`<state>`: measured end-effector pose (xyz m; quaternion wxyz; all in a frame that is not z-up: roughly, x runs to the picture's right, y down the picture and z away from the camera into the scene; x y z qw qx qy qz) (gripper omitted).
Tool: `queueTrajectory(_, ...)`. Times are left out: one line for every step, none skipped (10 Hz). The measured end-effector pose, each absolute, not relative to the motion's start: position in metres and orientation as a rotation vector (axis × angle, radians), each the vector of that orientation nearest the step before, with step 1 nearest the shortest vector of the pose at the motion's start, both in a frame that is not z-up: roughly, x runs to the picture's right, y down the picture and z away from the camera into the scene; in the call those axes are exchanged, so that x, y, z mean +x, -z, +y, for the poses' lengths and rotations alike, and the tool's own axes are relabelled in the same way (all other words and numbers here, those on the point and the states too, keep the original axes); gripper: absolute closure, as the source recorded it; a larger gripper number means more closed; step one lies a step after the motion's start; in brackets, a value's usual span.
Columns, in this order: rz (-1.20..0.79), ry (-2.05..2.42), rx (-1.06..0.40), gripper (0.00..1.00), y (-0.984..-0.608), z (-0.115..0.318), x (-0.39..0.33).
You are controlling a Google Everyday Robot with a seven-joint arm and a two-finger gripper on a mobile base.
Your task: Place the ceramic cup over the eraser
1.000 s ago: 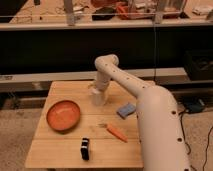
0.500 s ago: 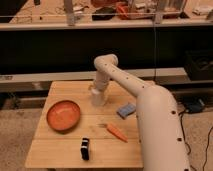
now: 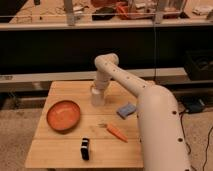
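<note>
While the gripper sits over the ceramic cup (grip state cannot be told), secure it squarely before lifting.

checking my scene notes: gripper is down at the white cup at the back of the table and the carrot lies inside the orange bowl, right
Not quite. The camera view shows the carrot on the table, outside the orange bowl. The gripper is at the white cup.
</note>
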<state>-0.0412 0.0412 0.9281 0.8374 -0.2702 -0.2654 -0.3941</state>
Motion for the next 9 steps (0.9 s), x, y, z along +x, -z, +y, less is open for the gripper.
queueTrajectory(-0.561,0.834,-0.572,0.84,-0.9279,0.0410,-0.0408)
queueTrajectory(-0.560,0.835,-0.572,0.92,-0.9276,0.0405,-0.0405)
queueTrajectory(-0.559,0.836,-0.572,0.99,-0.9274,0.0401,-0.0404)
queueTrajectory(-0.559,0.836,-0.571,1.00,-0.9270,0.0397,-0.0405)
queueTrajectory(-0.560,0.835,-0.571,1.00,-0.9269,0.0396,-0.0404)
queueTrajectory(-0.560,0.835,-0.571,1.00,-0.9268,0.0395,-0.0406)
queueTrajectory(-0.560,0.840,-0.571,1.00,-0.9254,0.0405,-0.0412)
queueTrajectory(-0.564,0.838,-0.571,1.00,-0.9249,0.0400,-0.0421)
queueTrajectory(-0.562,0.842,-0.570,1.00,-0.9243,0.0405,-0.0423)
